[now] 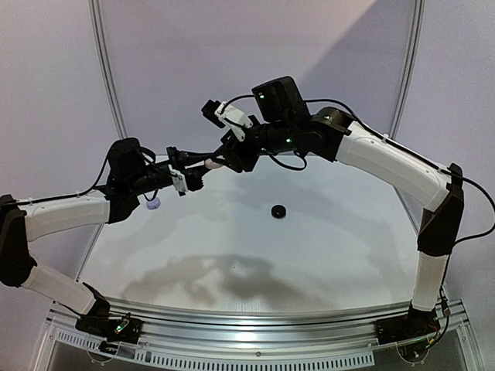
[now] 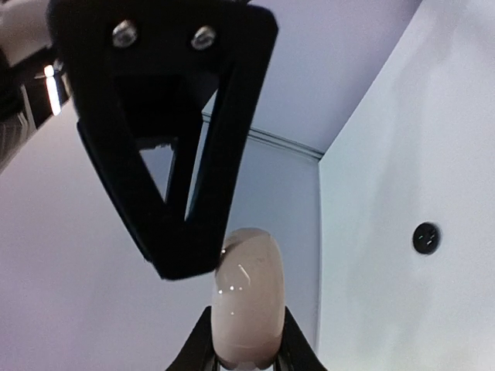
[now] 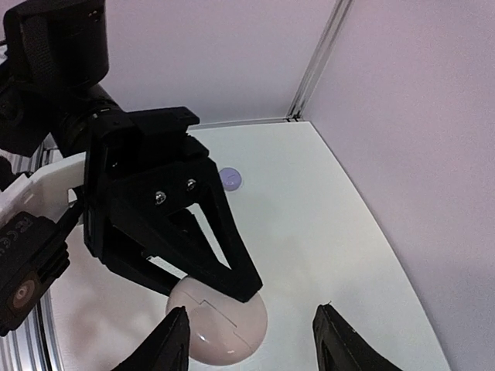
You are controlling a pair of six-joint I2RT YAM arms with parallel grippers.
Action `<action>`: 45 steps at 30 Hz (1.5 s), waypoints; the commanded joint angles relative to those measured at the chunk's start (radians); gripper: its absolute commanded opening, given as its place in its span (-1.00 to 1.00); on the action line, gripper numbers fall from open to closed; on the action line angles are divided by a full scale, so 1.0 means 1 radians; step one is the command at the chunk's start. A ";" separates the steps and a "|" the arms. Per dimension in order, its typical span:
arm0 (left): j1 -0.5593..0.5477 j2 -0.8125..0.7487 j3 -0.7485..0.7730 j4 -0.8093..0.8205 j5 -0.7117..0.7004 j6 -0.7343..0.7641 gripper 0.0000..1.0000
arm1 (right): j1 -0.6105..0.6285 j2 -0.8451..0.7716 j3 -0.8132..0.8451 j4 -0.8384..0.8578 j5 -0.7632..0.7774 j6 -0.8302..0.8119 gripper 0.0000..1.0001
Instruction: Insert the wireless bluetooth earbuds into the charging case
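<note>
From above, the left gripper [image 1: 195, 171] holds a pale charging case [image 1: 211, 164] in the air over the far side of the table [image 1: 325, 255], and the right gripper [image 1: 230, 157] is right at it. A lavender piece [image 1: 153, 205] and a black round piece [image 1: 278, 210] lie on the table. We cannot tell whether either belongs to the earbuds.

In the left wrist view, the left fingers [image 2: 298, 352] are clamped on the case's broad faces, and a right finger [image 2: 178, 178] sits at its upper rim. We judge the case light, hard and glossy, so likely to slip. Gripping across the faces suits it.

In the right wrist view, the right fingers [image 3: 166, 344] stand apart and grip nothing. The case sits low between them, and its seam looks closed. The earbuds would be tiny, so we would pinch them by the stem.
</note>
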 commanded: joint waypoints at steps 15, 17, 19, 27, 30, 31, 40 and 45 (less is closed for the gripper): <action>0.193 0.555 0.696 -1.540 0.205 -0.764 -1.00 | -0.228 -0.293 -0.471 0.293 0.291 0.459 0.37; 0.217 0.677 0.814 -1.665 0.226 -0.799 -1.00 | -0.228 -0.289 -0.478 0.287 0.293 0.465 0.38; 0.244 0.786 0.914 -1.723 0.245 -0.871 -1.00 | -0.229 -0.284 -0.480 0.274 0.292 0.466 0.39; 0.272 0.949 0.994 -1.570 0.272 -1.063 -1.00 | -0.229 -0.284 -0.490 0.258 0.287 0.483 0.41; 0.274 0.987 0.975 -1.560 0.261 -1.101 -1.00 | -0.230 -0.288 -0.491 0.261 0.285 0.486 0.42; 0.273 0.999 0.966 -1.560 0.260 -1.106 -1.00 | -0.229 -0.288 -0.491 0.263 0.284 0.487 0.42; 0.276 1.036 0.926 -1.531 0.232 -1.135 -0.87 | -0.229 -0.284 -0.480 0.279 0.266 0.484 0.46; 0.278 1.027 0.918 -1.525 0.197 -1.147 -0.13 | -0.229 -0.280 -0.474 0.278 0.266 0.480 0.50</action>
